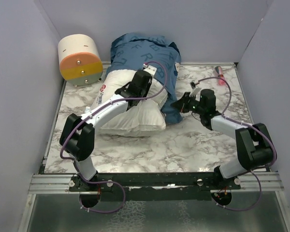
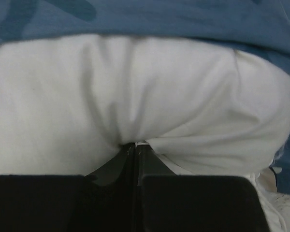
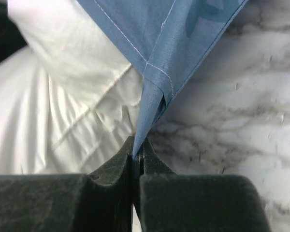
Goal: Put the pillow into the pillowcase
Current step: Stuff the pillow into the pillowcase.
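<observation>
Dark letters mark the pillowcase (image 1: 140, 48)
One looks like an R, just beyond the pillow (image 1: 135, 118); the pillow's own label (image 1: 102, 88) is unreadable.

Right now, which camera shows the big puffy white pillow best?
The top camera: it shows most of the plump white fabric pillow, its far part inside the dark blue pillowcase. The left wrist camera shows only a pinched white bulge, the right wrist camera just a wrinkled edge.

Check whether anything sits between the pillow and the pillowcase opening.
Nothing visible does. The pillow has its far end inside the pillowcase. The left gripper is shut on the pillow's fabric and the right gripper is shut on the pillowcase's hem, with nothing else between them.
</observation>
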### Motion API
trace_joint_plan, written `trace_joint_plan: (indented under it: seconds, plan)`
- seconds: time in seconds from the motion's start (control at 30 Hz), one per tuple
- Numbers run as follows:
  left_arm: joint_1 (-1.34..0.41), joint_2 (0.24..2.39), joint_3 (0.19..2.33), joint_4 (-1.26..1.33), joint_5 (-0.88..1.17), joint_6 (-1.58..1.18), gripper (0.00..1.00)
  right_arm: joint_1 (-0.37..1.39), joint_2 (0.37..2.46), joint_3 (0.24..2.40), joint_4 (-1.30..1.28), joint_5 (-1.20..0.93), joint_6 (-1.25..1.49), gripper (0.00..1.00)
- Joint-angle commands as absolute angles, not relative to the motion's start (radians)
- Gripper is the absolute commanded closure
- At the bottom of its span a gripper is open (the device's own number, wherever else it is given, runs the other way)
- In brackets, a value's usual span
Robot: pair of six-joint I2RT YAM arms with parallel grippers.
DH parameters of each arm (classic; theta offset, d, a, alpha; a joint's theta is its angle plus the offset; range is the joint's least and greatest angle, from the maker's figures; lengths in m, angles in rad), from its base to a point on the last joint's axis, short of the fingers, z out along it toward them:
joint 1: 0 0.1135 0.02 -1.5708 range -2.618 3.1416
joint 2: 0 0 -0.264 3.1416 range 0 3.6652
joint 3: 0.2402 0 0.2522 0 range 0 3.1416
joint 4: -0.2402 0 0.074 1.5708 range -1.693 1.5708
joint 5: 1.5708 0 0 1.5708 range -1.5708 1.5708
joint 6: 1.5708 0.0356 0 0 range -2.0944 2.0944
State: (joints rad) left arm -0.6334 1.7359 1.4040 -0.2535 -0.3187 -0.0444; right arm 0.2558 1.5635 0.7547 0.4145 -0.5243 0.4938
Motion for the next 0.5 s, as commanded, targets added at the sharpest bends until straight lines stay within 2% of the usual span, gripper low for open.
trace_joint_plan:
  seconds: [0.0,0.17,0.27,0.3,0.4,0.47]
  plan:
    - [-0.540,1.825,1.447,-0.170,-0.365,-0.095,1.00,0.256,1.409,0.591,0.389,-0.639,0.557,0.99]
    - [-0.537,1.871,1.483,-0.126,-0.267,-0.172,1.00,0.256,1.363,0.500,0.350,-0.630,0.544,0.99]
    - [-0.541,1.863,1.441,-0.052,0.002,-0.206,0.98,0.256,1.394,0.523,0.302,-0.588,0.526,0.98]
    - [-0.542,1.856,1.424,-0.033,0.086,-0.216,0.95,0.256,1.398,0.529,0.302,-0.590,0.520,0.94]
    - [-0.544,1.804,1.365,-0.020,0.265,-0.224,0.83,0.256,1.341,0.531,0.307,-0.586,0.494,0.69]
    - [-0.545,1.723,1.290,-0.011,0.283,-0.217,0.63,0.256,1.255,0.534,0.271,-0.549,0.466,0.54]
